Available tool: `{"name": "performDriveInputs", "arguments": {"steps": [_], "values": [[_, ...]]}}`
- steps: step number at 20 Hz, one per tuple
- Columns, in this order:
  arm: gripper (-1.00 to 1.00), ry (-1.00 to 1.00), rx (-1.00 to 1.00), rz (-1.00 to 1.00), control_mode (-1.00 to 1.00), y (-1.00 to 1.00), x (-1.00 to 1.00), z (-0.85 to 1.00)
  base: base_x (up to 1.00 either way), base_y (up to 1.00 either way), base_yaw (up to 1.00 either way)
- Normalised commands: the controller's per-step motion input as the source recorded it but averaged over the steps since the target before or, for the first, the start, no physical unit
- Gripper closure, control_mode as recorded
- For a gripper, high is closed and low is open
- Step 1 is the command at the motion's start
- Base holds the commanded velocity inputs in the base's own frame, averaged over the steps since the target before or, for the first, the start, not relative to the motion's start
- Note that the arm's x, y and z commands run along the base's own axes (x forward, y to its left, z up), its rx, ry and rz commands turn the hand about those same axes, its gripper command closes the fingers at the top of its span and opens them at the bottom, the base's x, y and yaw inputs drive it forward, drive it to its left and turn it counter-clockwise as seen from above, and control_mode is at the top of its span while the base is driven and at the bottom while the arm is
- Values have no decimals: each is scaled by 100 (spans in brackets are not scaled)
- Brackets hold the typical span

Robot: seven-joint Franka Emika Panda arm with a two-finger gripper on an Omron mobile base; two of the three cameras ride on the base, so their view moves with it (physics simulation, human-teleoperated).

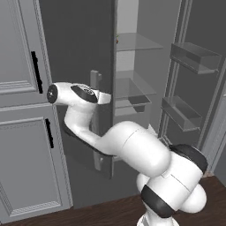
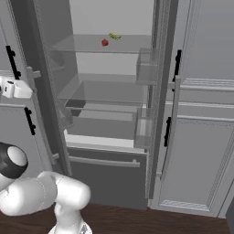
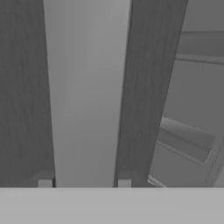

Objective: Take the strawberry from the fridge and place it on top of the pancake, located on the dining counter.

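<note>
**Fingers clamped on the door handle, berry waiting on the upper shelf**

The fingers are closing tight around the pale bar handle of the fridge's left door; in the hand view the bar is running straight up between the two tips, and the jaws are standing about as narrow as the bar allows. Both doors of the fridge are standing open.

The strawberry is sitting on the upper glass shelf, well apart from the fingers, higher than them and deep inside the cabinet past the handle they are holding. A small yellow-green item is lying just beside it, further back.

Judging by its look, the berry is going to handle as very light, soft and easily bruised, with a rounded skin that could squirt out of a hard pinch. It is far smaller than the hand, so the fingers would be taking it across the widest part of the red body, with a gentle squeeze, rather than at the leafy top. The smooth glass is giving it little friction, so a nudge before closing is likely to send it rolling toward the neighbouring item.
</note>
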Motion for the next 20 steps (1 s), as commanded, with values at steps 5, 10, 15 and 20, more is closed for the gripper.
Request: {"name": "performDriveInputs", "arguments": {"steps": [5,10,15,20], "values": [[-100,-6,0,-6,-100,37,-11,-3,0,0,0],[-100,-12,-9,5,-100,20,-47,-17,0,0,0],[-100,0,-5,35,-100,-30,-44,-11,0,0,0],[-100,3,15,47,-100,-92,-62,0,0,0,0]]}}
